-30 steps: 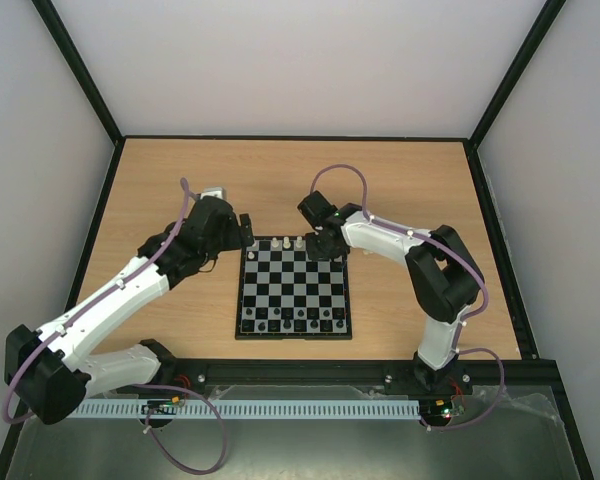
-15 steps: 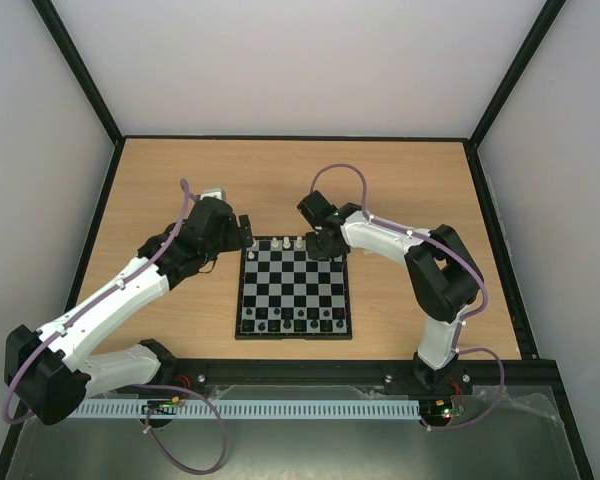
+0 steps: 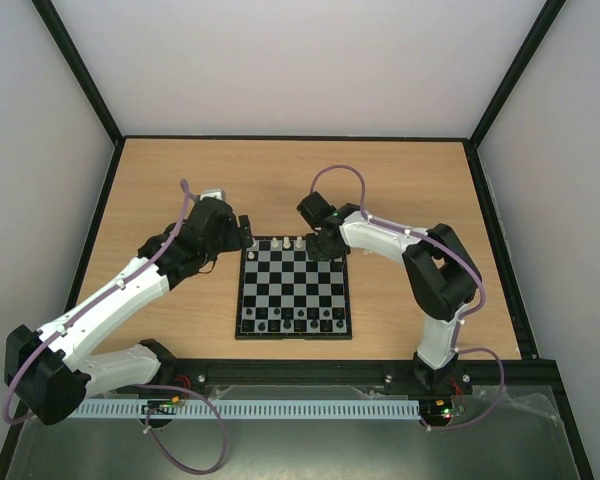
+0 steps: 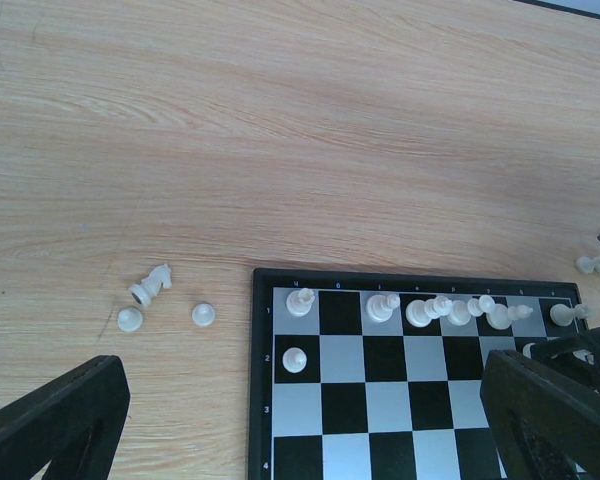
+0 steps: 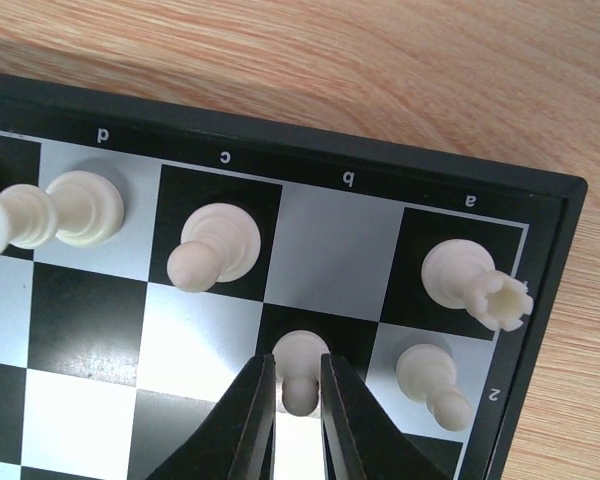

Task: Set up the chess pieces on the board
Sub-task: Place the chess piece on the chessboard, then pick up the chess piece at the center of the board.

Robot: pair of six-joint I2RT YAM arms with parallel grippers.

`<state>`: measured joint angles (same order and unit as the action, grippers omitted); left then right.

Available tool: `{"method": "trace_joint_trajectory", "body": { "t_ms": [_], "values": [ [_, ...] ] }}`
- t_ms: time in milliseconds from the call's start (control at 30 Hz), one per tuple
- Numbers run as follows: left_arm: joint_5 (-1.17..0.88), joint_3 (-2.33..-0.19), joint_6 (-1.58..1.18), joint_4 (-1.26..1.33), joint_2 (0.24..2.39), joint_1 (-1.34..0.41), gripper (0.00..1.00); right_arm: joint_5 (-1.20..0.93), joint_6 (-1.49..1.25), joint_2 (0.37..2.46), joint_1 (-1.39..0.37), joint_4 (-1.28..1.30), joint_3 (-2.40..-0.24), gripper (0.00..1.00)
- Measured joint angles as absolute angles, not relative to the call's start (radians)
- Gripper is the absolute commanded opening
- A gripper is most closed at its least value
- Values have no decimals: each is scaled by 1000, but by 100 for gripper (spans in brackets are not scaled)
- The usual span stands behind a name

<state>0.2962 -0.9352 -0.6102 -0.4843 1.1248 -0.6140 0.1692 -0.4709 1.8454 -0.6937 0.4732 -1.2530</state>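
Observation:
The board (image 3: 311,291) lies between my arms, with whitish chess pieces (image 3: 287,243) along its far row. In the right wrist view my right gripper (image 5: 297,375) is shut on a white pawn (image 5: 302,352) standing on a black second-row square of the board (image 5: 315,240), next to another pawn (image 5: 430,375) and a rook (image 5: 470,280). My left gripper (image 4: 302,365) is open and empty above the board's corner (image 4: 380,400), over a pawn (image 4: 295,358). A fallen knight (image 4: 150,285) and two pawns (image 4: 203,314) lie on the table beside the board.
Tiny black pieces (image 3: 290,318) stand on the board's near rows. Two more whitish pieces (image 4: 595,265) lie on the wood beyond the board's far corner. My right gripper (image 3: 325,248) and left gripper (image 3: 246,232) hang at the board's far edge.

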Motion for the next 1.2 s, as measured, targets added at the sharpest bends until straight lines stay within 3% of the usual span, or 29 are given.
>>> {"method": "trace_joint_trajectory", "body": {
  "t_ms": [367, 667, 833, 967, 1200],
  "values": [
    [296, -935, -610, -484, 1125, -614, 99, 168, -469, 1855, -694, 476, -1253, 22],
    [296, -935, -610, -484, 1125, -614, 100, 175, -454, 1766, -690, 515, -1288, 50],
    [296, -935, -610, -484, 1125, -614, 100, 180, -445, 1661, -606, 518, -1301, 60],
    [293, -935, -610, -482, 1125, -613, 100, 176, -437, 1649, -464, 498, -1279, 59],
    [284, -935, -610, -479, 1126, -612, 100, 134, -427, 1750, -340, 475, -1262, 42]
  ]
}}
